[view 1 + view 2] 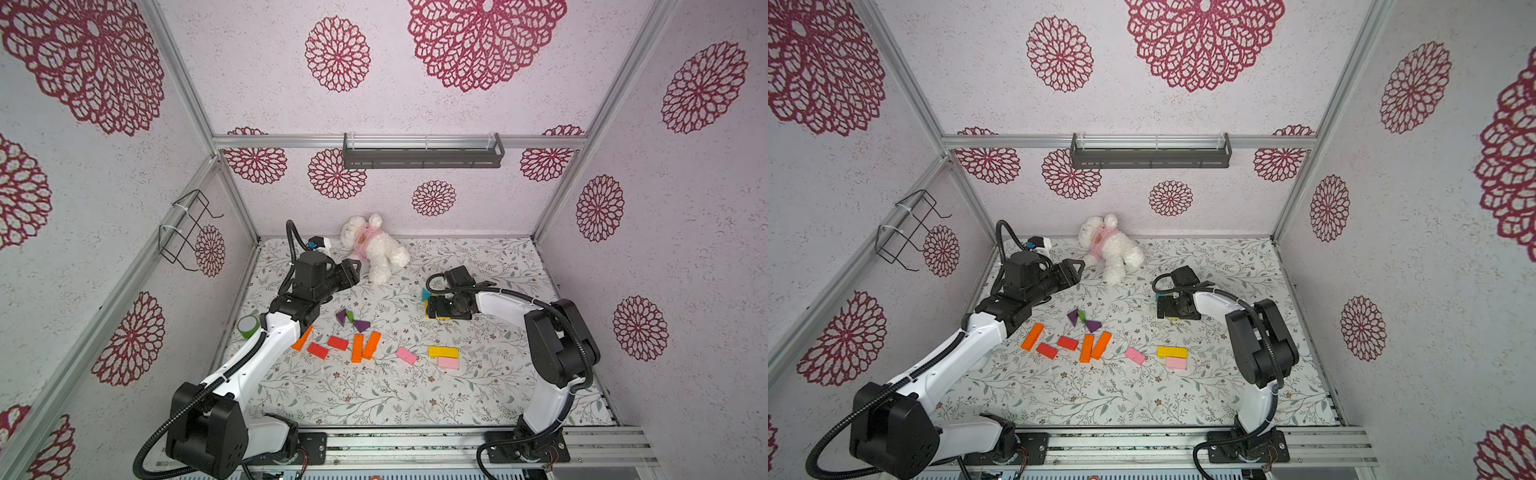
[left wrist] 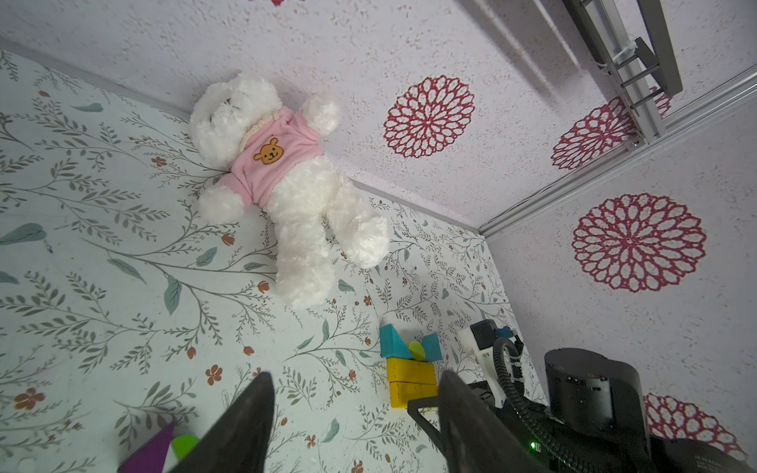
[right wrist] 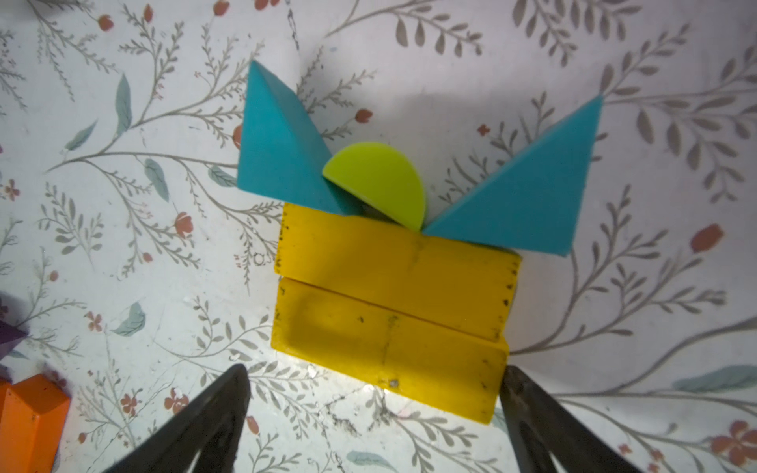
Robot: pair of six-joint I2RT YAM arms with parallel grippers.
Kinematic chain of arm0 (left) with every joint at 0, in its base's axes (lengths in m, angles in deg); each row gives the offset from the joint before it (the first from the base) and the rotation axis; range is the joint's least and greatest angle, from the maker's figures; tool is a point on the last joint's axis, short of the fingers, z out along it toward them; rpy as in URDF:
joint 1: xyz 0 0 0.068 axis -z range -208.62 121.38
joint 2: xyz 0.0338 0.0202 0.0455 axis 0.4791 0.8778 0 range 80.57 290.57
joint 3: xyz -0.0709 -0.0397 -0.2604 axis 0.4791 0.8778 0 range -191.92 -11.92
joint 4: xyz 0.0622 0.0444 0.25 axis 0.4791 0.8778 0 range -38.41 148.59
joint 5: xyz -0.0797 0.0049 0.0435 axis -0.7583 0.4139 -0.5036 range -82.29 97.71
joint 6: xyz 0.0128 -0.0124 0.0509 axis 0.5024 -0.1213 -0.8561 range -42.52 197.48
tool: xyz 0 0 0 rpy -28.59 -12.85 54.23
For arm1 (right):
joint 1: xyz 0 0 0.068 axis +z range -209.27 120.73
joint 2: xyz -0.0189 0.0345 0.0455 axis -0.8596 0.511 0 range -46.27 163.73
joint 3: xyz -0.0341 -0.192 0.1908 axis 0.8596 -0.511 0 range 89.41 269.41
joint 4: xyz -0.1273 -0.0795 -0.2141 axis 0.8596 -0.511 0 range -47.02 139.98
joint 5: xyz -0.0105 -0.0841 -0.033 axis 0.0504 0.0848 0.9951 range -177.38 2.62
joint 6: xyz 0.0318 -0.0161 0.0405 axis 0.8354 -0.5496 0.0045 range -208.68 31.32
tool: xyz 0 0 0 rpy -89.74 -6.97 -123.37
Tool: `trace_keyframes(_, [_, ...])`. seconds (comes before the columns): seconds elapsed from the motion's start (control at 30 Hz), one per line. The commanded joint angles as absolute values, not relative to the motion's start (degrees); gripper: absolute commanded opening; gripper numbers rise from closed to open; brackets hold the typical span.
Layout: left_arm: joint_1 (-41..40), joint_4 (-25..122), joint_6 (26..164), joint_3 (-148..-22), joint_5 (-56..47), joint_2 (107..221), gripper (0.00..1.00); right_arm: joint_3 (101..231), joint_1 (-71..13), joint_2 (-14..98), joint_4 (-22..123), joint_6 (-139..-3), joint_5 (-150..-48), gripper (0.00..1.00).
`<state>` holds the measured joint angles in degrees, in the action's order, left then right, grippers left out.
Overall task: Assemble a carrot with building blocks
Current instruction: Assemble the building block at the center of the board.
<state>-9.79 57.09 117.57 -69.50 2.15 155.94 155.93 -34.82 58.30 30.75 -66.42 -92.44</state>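
My right gripper (image 3: 375,368) hangs wide open and empty over two yellow wooden bars (image 3: 393,270) crowned at twelve o'clock by teal triangular blocks (image 3: 278,155), so next I likely fetch the loose yellow bar (image 1: 443,352) at six o'clock.

Two bars (image 3: 389,340) lie touching — triangles (image 3: 282,151) and a half-disc (image 3: 381,184) abut the farther one.
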Motion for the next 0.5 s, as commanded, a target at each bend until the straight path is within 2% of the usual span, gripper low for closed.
trace_keyframes(0.0, [-9.6, 57.1, 117.4, -70.2, 2.1, 155.8, 0.65, 156.6, -35.0, 58.8, 31.5, -65.2, -93.7, 0.96])
trace_keyframes(0.23, [-9.5, 57.0, 117.4, -70.2, 2.1, 155.7, 0.66, 156.5, -35.1, 58.0, 30.7, -65.4, -92.7, 0.96])
trace_keyframes(0.47, [-9.5, 57.0, 117.6, -70.3, 1.8, 155.5, 0.66, 153.4, -32.0, 49.8, 23.9, -63.8, -81.0, 0.99])
